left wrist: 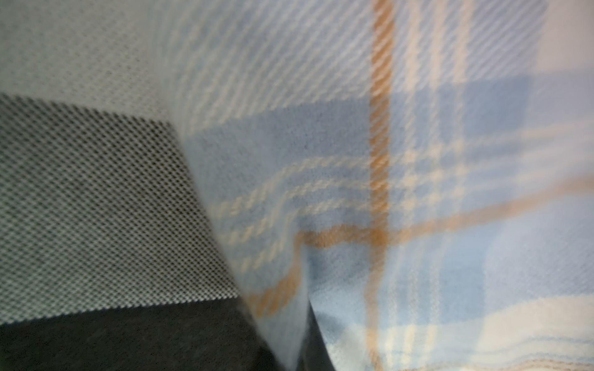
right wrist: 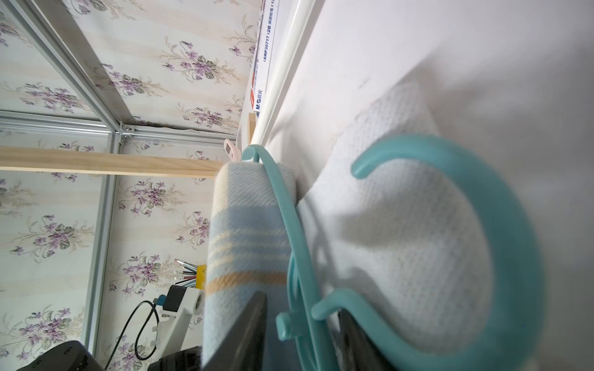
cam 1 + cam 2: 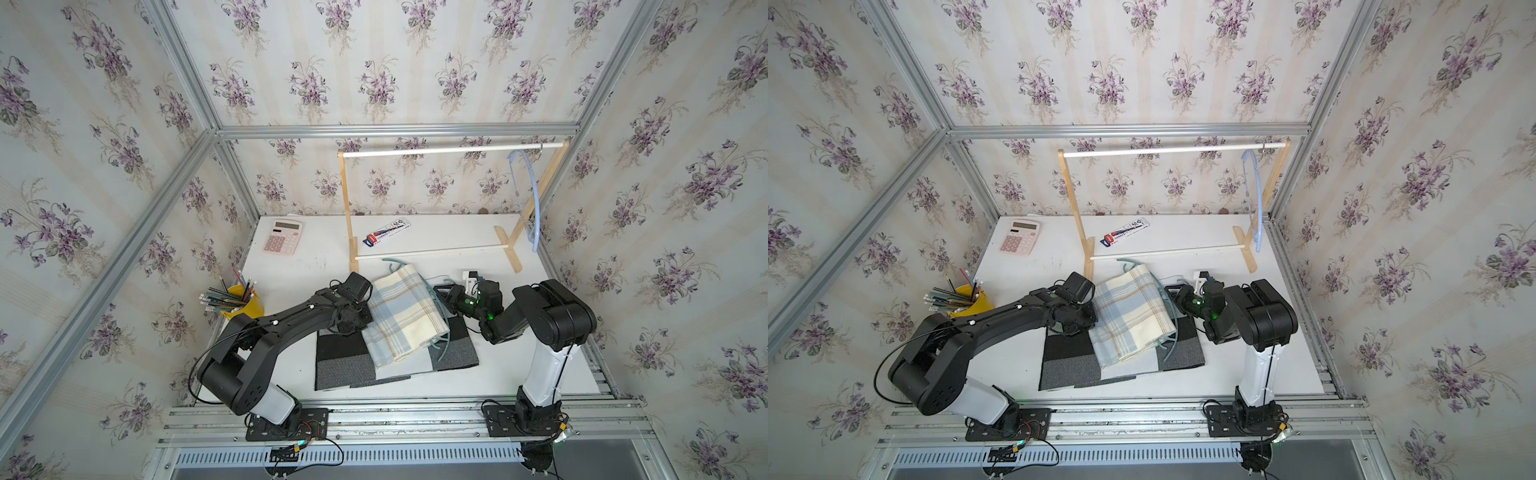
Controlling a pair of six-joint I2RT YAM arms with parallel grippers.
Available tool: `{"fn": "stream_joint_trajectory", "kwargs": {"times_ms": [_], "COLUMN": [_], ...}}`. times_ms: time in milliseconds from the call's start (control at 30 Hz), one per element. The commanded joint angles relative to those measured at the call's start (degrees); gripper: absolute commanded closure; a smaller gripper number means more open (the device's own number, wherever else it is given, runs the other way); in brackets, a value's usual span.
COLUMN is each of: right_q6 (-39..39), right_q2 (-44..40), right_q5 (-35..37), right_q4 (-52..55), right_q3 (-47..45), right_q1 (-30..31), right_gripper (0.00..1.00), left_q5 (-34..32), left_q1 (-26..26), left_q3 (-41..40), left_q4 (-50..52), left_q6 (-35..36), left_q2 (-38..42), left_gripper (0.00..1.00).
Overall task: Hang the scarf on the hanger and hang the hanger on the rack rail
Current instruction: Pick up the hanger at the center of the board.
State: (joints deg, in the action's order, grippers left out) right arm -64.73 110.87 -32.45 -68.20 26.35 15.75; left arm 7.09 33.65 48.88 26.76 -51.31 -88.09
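Scarf (image 3: 405,316): folded plaid cloth lying across the teal hanger (image 2: 520,231), on a grey-and-black mat (image 3: 345,365) in the middle of the counter (image 3: 316,257). It appears to be draped over the hanger's bar.
Left hand (image 3: 353,322): pressed together at the scarf's edge on the robot's left. Whether cloth is caught between the fingers cannot be told.
Right hand (image 2: 302,308): fingers spread, one on each side of the hanger's neck below the hook. No grip is apparent.
Step in hand (judged): securing the hanger's neck for a lift.
Technique: close squarely on the neck, clear of the fabric. Raise slowly and level so the fold does not slide. Ease the left-side hold as the cloth takes weight.
Risk: a tilted hanger sheds the scarf.
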Motion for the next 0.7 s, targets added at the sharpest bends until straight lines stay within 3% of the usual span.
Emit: {"fn": "stream_joint_trajectory", "kwargs": {"times_ms": [0,200,467,667], "right_q6": [-1.97,-0.75,3.68,5.64], "right_q2": [0.45,-2.07,-7.96,-7.35], "right_q5": [-1.07,-3.38,-3.91,-5.67], "right_q4": [-9.5,-11.22,-3.32,-1.5], "right_q3": [-0.06,-2.32,-3.66,-3.88], "right_q1": [0.16,0.16,0.2,1.09], "right_gripper": [0.78,1.0,1.0,1.0], "left_q5": [-1.07,-1.07,-1.38,-1.08], "left_q1": [-0.03,-0.07,-0.07,0.01], "left_q3": [0.07,0.28,0.06,-0.59], "left_q4": [0.8,1.09,1.65,1.19], "left_q6": [0.59,0.68,0.55,0.2], "left_q2": [-0.15,-0.04,1.2,1.74], "left_gripper": [1.0,1.0,1.0,1.0]}}
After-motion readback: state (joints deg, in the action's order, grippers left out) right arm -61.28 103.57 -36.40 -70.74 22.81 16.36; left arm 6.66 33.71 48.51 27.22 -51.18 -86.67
